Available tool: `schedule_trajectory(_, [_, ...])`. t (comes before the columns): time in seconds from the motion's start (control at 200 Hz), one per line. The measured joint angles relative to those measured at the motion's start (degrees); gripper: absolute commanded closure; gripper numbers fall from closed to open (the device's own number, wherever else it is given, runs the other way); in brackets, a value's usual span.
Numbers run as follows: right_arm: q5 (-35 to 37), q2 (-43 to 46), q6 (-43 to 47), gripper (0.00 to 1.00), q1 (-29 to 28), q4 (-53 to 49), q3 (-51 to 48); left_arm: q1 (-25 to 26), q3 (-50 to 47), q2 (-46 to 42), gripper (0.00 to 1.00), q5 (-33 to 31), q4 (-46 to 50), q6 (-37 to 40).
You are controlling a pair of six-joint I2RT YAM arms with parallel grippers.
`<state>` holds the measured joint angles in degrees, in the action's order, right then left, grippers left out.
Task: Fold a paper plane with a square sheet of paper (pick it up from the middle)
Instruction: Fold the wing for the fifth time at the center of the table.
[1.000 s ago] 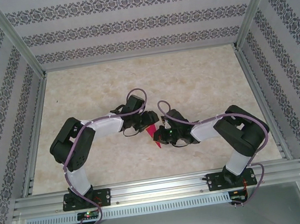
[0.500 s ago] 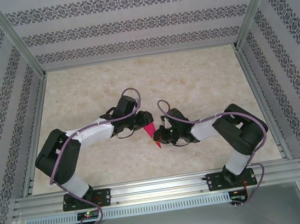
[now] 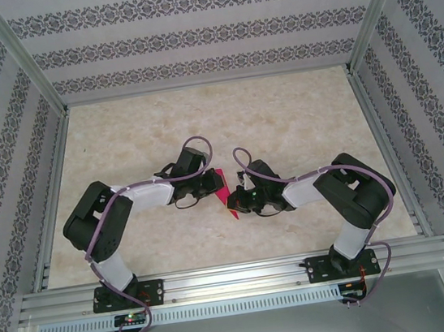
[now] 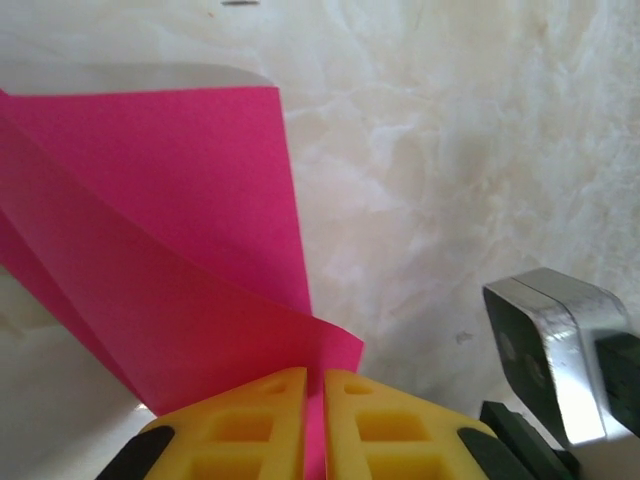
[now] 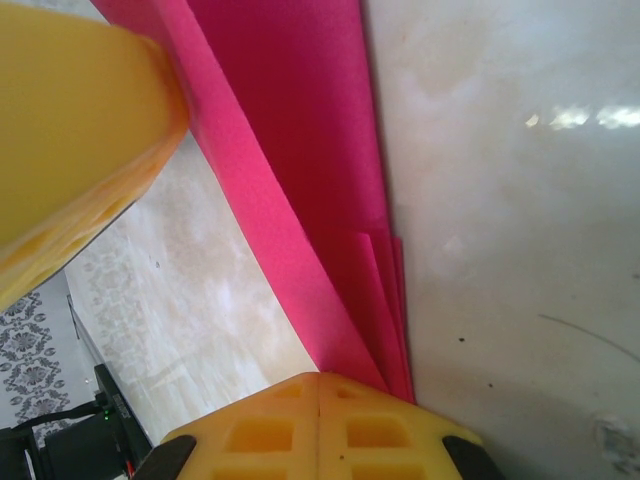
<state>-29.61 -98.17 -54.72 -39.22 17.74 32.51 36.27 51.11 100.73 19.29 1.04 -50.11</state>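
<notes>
- Left gripper [image 4: 315, 392]: slightly open around the edge of the magenta sheet of paper [image 4: 180, 250]. Yellow fingers [image 4: 250, 425] nearly together, with a pink edge running down into the slit between them.
- Right gripper [image 5: 318, 395]: clamps the same sheet. Yellow fingers closed flush against each other, with several stacked pink layers entering at the right-hand fingertip.
- Magenta sheet of paper: folded, not a flat square. Spans the short gap between the two grippers, near the middle of the table [image 3: 281, 117] and slightly toward its near edge. Contact between the lower edge and the table: cannot be told.
- Left wrist view: one flat panel with a straight right-hand edge, and a diagonal fold below it running toward the fingers.
- Right wrist view: sheet wide at the top, narrowing to the fingertips, with layered edges slightly fanned at the lower right. A second yellow finger, out of focus, in the upper left, just beside the sheet.
- Top view: left arm [image 3: 140, 197] and right arm [image 3: 315, 186] bent inward, wrists facing each other, grippers close together with pink paper showing between them.
- Surroundings: marbled beige table, patterned walls [image 3: 205, 37] on three sides, aluminium rail [image 3: 237, 279] at the near edge carrying both bases.
</notes>
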Motion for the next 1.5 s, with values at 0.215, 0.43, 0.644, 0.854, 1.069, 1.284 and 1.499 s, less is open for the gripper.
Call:
schedule_trajectory(0.215, [-0.1, 0.0, 0.2, 1.00, 0.0, 0.0, 0.0, -0.7, -0.5, 1.9, 0.85, -0.7, -2.0, 1.7])
schedule_trajectory(0.43, [-0.1, 0.0, 0.9, 1.00, 0.0, -0.4, 0.0, -2.0, -0.2, 4.4, 0.85, -0.1, -4.1, 3.4])
schedule_trajectory(0.644, [0.0, 0.2, 2.9, 1.00, 0.0, -2.6, 0.8, -2.7, 0.3, 5.0, 0.83, 2.0, -4.2, 5.0])
schedule_trajectory(0.854, [0.1, 0.2, 5.4, 1.00, 0.0, -5.2, 1.9, -4.1, 3.0, 6.9, 0.82, 4.1, -3.1, 7.4])
schedule_trajectory(1.069, [0.0, 0.2, 6.5, 1.00, 0.0, -5.3, 1.9, -6.7, 4.7, 8.3, 0.81, 5.6, -3.1, 8.7])
schedule_trajectory(1.284, [-0.1, 0.2, 6.7, 1.00, 0.0, -5.2, 1.8, -8.2, 5.8, 9.4, 0.80, 9.0, -2.7, 9.2])
schedule_trajectory(1.499, [-0.5, 0.2, 6.7, 1.00, 0.3, -3.6, 1.0, -10.1, 8.2, 11.1, 0.79, 10.7, -1.8, 10.3])
